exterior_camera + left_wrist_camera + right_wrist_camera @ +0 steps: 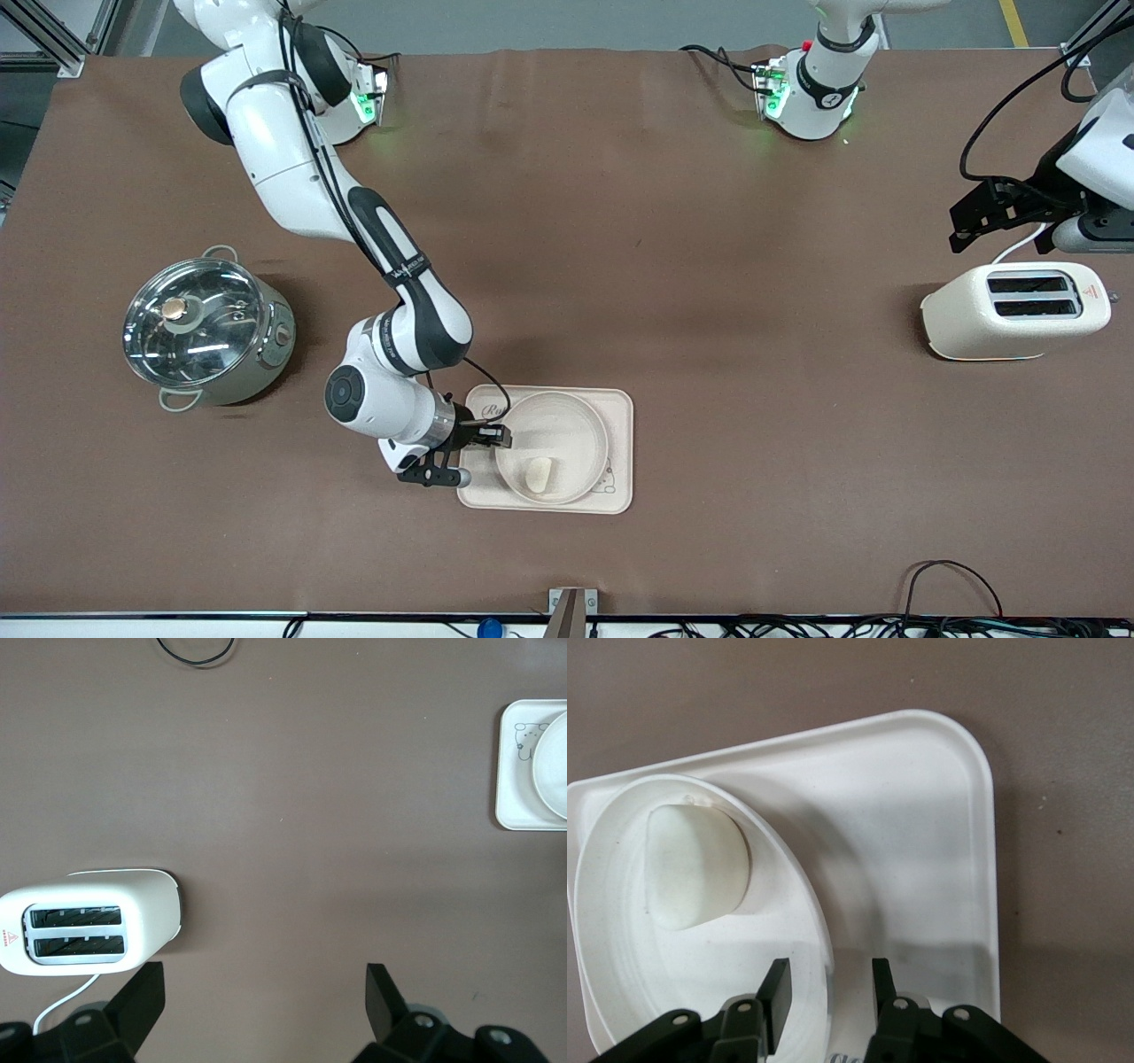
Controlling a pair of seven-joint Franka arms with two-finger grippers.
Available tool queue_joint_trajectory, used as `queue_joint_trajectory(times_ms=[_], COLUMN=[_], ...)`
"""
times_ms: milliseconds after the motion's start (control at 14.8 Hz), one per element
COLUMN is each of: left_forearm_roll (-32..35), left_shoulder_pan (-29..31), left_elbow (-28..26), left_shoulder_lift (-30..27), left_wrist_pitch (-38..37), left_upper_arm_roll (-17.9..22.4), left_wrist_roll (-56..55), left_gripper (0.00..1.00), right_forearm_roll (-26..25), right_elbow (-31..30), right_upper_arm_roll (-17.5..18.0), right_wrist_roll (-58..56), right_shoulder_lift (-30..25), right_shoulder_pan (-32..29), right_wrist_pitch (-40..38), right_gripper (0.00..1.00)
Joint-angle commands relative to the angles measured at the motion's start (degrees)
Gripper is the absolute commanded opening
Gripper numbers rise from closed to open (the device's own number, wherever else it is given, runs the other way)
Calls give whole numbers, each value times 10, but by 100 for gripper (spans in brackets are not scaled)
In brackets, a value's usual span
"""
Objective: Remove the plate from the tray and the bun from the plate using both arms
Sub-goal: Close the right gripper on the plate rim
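Note:
The round cream-white plate (pixel 567 400) lies on the rectangular cream tray (pixel 620 443), on the side of the table nearer to the front camera. The small pale bun (pixel 539 474) lies in the plate, toward the rim nearest that camera. My right gripper (pixel 496 436) is low at the plate's edge on the right arm's side. In the right wrist view the right gripper (pixel 828 988) is open, one finger on each side of the plate's rim (pixel 806 895), with the bun (pixel 695 868) close by. My left gripper (pixel 266 992) is open and empty over bare table beside the toaster.
A cream toaster (pixel 1014 310) stands at the left arm's end of the table, below the waiting left gripper (pixel 970 221). A steel pot with a glass lid (pixel 208 328) stands at the right arm's end. Cables lie along the table's front edge.

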Motion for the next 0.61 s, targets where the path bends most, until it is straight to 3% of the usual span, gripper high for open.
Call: queue_joint_trajectory(times_ms=[0, 405, 540], left_forearm_roll=[7, 6, 7], left_shoulder_pan=[1, 1, 1], left_elbow=[11, 11, 11], left_shoulder_lift=[3, 3, 4], left_wrist_pitch=[-11, -11, -11], left_upper_arm_roll=[-1, 0, 0], left_wrist_roll=[0, 0, 1], left_gripper=[100, 100, 100], right_forearm_roll=[11, 10, 8], right_elbow=[15, 14, 14], right_upper_arm_roll=[6, 6, 4], right_wrist_roll=[-4, -26, -38], right_shoulder_lift=[11, 9, 3], right_shoulder_pan=[-3, -6, -9], right_wrist_pitch=[-1, -6, -22], right_gripper=[23, 4, 3])
